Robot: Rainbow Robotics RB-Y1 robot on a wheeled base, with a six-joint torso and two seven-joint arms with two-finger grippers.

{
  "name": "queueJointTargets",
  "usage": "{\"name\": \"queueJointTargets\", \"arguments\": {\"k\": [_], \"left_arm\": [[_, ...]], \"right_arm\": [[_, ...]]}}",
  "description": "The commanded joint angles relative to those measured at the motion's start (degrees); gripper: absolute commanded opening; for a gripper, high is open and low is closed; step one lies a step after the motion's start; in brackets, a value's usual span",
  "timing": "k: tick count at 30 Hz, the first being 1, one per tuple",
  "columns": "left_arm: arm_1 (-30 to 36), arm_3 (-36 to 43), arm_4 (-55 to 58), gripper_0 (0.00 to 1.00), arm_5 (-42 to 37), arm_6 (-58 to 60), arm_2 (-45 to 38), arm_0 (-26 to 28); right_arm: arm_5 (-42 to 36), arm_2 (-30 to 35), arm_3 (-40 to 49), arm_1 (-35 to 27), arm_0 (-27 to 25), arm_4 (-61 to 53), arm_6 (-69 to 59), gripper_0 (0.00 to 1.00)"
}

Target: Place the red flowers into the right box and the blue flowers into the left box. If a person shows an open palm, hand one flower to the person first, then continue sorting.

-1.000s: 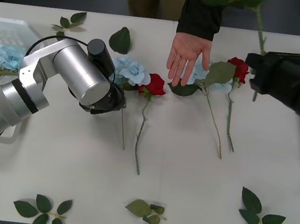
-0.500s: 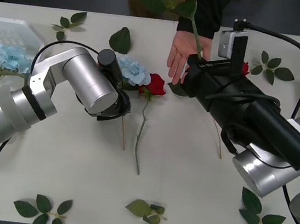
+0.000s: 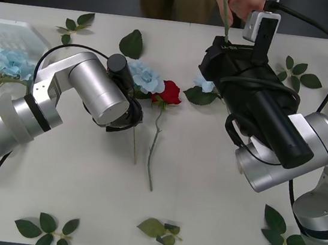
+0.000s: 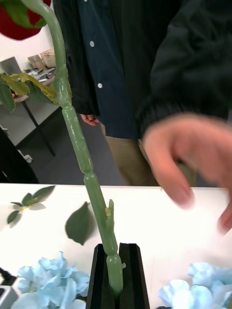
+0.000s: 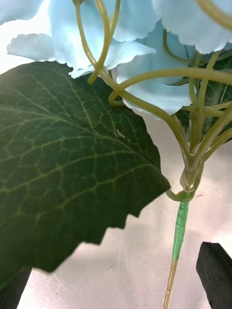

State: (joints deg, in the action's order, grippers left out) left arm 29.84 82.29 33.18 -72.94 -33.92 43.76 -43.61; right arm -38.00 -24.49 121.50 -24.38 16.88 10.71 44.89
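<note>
Front view: the right gripper [image 3: 223,41] is presenting a red rose stem [image 3: 226,13] upward to the person's hand [image 3: 243,1]; premature release risks a drop.

Right wrist view: its fingers [image 4: 129,275] are clamping the stem base; the hand [image 4: 188,159] is reaching beside it.

Left wrist view: the left gripper [image 5: 116,285], fingers spread, is straddling the blue flower [image 5: 140,53] stem; leaf snagging is possible.

Two red flowers show: one lying on the table [image 3: 169,92] and one held upright, its stem [image 4: 79,145] between black fingers. Three blue flowers show: one in the slotted basket [image 3: 9,61], one mid-table [image 3: 146,76], one partly hidden [image 3: 202,84]. Seven loose leaf sprigs [image 3: 46,226] and two grippers.
</note>
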Motion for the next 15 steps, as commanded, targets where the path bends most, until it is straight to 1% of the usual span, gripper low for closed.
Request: {"name": "queueJointTargets", "arguments": {"k": [1,15], "left_arm": [[-0.8,0.9,-0.8,1.0,0.7,2.1,0.9,0.7],[-0.6,0.9,-0.5,1.0,2.0,2.1,0.8,0.7]], "right_arm": [[-0.2,0.7,-0.2,1.5,2.6,1.6,-2.1,0.0],[-0.2,0.5,-1.5,2.2,2.9,2.0,-2.1,0.0]]}}
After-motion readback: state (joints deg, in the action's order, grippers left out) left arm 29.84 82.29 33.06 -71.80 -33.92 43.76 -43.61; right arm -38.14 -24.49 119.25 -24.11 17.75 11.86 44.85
